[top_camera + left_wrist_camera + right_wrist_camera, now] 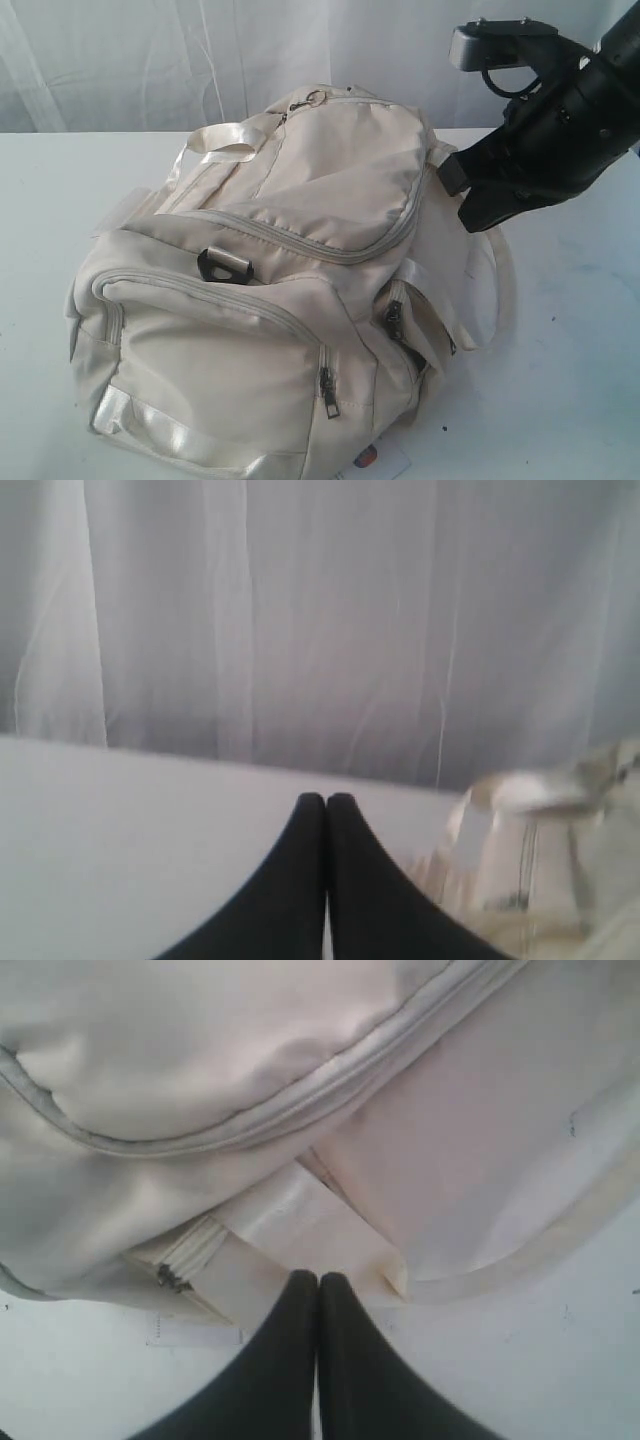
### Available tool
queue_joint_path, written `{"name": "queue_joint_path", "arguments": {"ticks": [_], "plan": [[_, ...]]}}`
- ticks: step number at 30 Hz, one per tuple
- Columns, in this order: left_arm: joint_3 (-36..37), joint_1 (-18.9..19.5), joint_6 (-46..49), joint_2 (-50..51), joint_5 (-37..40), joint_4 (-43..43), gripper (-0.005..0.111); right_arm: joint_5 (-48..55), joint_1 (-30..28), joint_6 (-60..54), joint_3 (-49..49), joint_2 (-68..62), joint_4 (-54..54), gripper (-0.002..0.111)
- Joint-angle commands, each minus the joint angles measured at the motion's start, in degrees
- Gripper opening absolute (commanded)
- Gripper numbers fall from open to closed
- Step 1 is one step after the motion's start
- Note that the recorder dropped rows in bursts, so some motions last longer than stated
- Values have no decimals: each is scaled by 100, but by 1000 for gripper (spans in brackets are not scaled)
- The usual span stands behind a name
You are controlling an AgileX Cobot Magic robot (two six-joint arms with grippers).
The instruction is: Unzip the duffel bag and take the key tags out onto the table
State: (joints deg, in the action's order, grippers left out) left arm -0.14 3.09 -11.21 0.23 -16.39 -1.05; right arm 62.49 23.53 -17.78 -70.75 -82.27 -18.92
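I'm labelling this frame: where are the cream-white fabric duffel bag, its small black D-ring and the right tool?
Cream-white fabric duffel bag (320, 170): exterior view, top panel.
Black D-ring (208, 262): exterior view, its left side.
Right tool (318, 1280): right wrist view, between its shut fingertips.

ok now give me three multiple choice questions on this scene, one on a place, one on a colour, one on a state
1. Where does the duffel bag lie?
A on the table
B on a chair
C hanging from a gripper

2. What colour is the bag's fabric?
A red
B cream-white
C black

3. How do the right gripper fingers stand?
A wide apart
B clamped on a zip pull
C shut together, holding nothing

Answers:
1 A, the bag rests on the white tabletop.
2 B, its fabric is pale cream throughout.
3 C, the black tips touch with nothing between them.
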Motion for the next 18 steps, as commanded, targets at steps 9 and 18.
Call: {"name": "queue_joint_path", "arguments": {"ticks": [9,18], "plan": [[14,14,-448,-23,-4802,-57,0,-124,9,-146,-47,49,-45,0],[-790,14,-1366,168,616,-94,0,-124,9,-146,-47,49,-45,0]]}}
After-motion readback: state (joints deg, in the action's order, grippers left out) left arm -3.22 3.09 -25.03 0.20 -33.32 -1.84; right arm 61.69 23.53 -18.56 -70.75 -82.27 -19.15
